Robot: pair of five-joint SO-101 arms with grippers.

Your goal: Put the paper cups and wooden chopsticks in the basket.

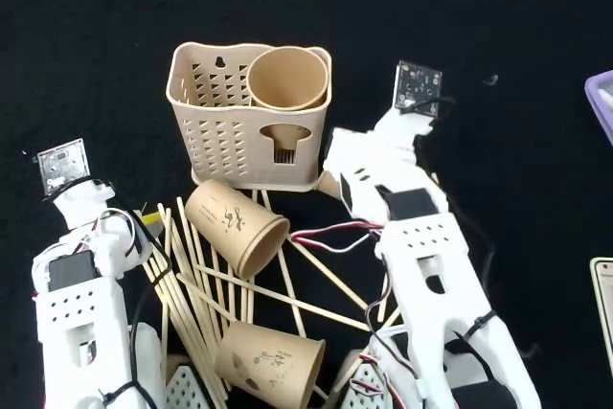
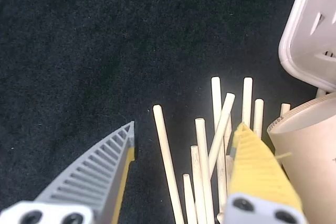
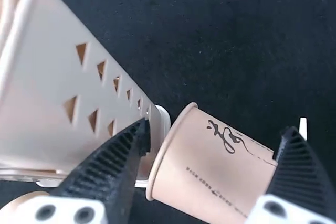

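While both claws stand spread | right claw (image 3: 218, 128) straddles lying tan paper cup (image 3: 220, 171) beside beige perforated plastic basket (image 3: 52, 77): likely light, crushable, so pinch its wall gently | left claw (image 2: 186, 129) over pale wooden chopsticks (image 2: 202, 150) on black worktop (image 2: 79, 51): thin, stiff, probably roll, so grip mid-length

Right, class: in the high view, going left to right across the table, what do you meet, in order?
Left arm, basket, right arm, purple container at the edge. The chopsticks and lying paper cups overlap these, so they are left out.
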